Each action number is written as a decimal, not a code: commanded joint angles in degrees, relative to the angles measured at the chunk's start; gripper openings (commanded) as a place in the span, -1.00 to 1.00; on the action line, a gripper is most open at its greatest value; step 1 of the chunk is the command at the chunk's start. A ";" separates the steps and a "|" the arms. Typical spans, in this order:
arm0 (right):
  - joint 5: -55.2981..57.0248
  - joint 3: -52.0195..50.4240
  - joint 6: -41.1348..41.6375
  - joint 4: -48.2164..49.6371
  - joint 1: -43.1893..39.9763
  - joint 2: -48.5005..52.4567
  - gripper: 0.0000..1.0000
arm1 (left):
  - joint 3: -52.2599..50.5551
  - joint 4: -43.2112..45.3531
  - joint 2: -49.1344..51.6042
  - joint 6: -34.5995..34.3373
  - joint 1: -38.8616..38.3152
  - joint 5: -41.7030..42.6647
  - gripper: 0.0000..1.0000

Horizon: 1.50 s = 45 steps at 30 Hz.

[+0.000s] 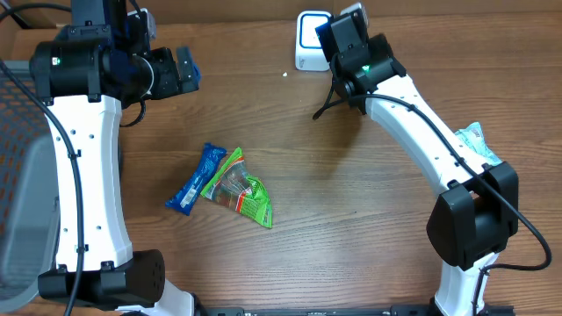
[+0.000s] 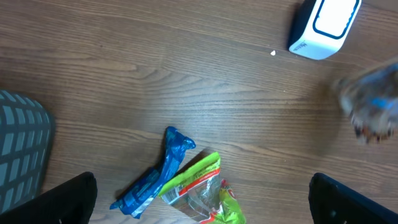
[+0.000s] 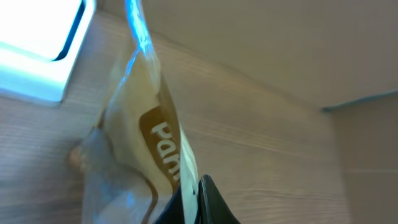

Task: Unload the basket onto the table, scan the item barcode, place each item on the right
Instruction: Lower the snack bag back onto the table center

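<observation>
Tabletop of brown wood seen from above, with two white and black robot arms reaching in from the near edge. The right arm stretches to the far side, and its wrist sits just beside a small white scanner with a blue-edged face.

In the right wrist view, the right fingers are pinched closed on the lower edge of a packet. This packet is tan and crinkled, with a brown label bearing pale letters and a blue seam at its far end. It sticks out from the fingers towards the scanner, which glows white in the upper left corner of that view. Whether the packet touches the scanner cannot be told.

The left arm is raised on the left side, well apart from the scanner. In the left wrist view, the left fingers are spread wide at the bottom corners, with nothing between them.

Below them on the tabletop lie a blue wrapper and a green bag, side by side and touching. A grey mesh basket sits at the left edge. A teal pack lies by the right arm, partly hidden behind it
</observation>
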 commanded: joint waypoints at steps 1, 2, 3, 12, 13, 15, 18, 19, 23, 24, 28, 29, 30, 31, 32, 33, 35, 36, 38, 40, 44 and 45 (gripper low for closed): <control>-9.62 0.85 5.92 -4.24 0.20 -0.55 -0.93 | 0.81 0.00 0.09 -0.35 -0.02 0.20 0.99; -11.80 0.85 5.95 -5.77 0.20 -0.55 -0.93 | 0.83 0.00 0.09 -0.35 -0.02 0.20 0.99; -12.96 0.85 6.10 -6.58 0.20 -0.55 -0.93 | 0.81 0.00 0.09 -0.35 -0.02 0.20 0.99; -26.03 0.85 7.39 -11.21 0.20 -0.55 -0.93 | 0.81 0.00 0.09 -0.35 -0.02 0.20 0.99; -27.85 0.85 7.39 -11.63 0.20 -0.55 -0.93 | 0.81 0.00 0.09 -0.35 -0.02 0.20 0.99; -29.42 0.85 7.39 -12.04 0.20 -0.55 -0.93 | 0.81 0.00 0.09 -0.35 -0.02 0.20 0.99; -30.29 0.85 7.41 -12.48 0.20 -0.55 -0.93 | 0.81 0.00 0.09 -0.35 -0.02 0.20 0.99; -30.64 0.85 7.41 -12.46 0.20 -0.55 -0.93 | 0.81 0.00 0.09 -0.35 -0.02 0.20 0.99; -32.83 0.92 7.39 -12.44 0.15 -0.55 -0.93 | 0.83 0.00 0.09 -0.35 -0.02 0.20 1.00; -33.16 0.94 7.39 -12.44 0.13 -0.55 -0.93 | 0.81 0.00 0.09 -0.35 -0.02 0.20 0.99; -34.73 0.96 7.39 -12.50 0.09 -0.83 -0.93 | 0.83 0.00 0.09 -0.35 -0.02 0.20 1.00; -35.67 0.96 7.39 -12.61 0.04 -1.11 -0.93 | 0.83 0.00 0.09 -0.35 -0.02 0.20 0.99; -36.09 0.96 7.39 -12.63 -0.02 -1.25 -0.93 | 0.81 0.00 0.09 -0.35 -0.02 0.20 0.99; -36.74 0.96 7.39 -12.63 -0.17 -1.60 -0.93 | 0.81 0.00 0.09 -0.35 -0.02 0.20 0.99; -37.20 0.96 7.39 -12.61 -0.37 -1.84 -0.93 | 0.81 0.00 0.09 -0.35 -0.02 0.20 0.99; -37.90 0.96 7.39 -12.59 -0.74 -2.27 -0.93 | 0.81 0.00 0.09 -0.35 -0.02 0.20 1.00; -40.02 0.96 7.39 -12.63 -1.64 -3.04 -0.93 | 0.83 0.00 0.07 -0.35 -0.02 0.20 0.99; -41.24 0.96 7.39 -12.74 -2.05 -3.34 -0.93 | 0.81 0.00 0.09 -0.35 -0.02 0.20 0.99; -45.53 0.96 7.39 -13.11 -3.32 -4.33 -0.93 | 0.81 0.00 0.09 -0.35 -0.02 0.20 0.99; -48.43 0.96 7.37 -13.33 -4.09 -4.74 -0.93 | 0.81 0.00 0.09 -0.35 -0.02 0.20 0.99; -55.01 0.96 7.37 -13.75 -5.99 -5.03 -0.93 | 0.81 0.00 0.09 -0.35 -0.02 0.20 1.00; -55.98 0.96 7.37 -13.77 -6.29 -5.03 -0.93 | 0.81 0.00 0.09 -0.35 -0.02 0.20 1.00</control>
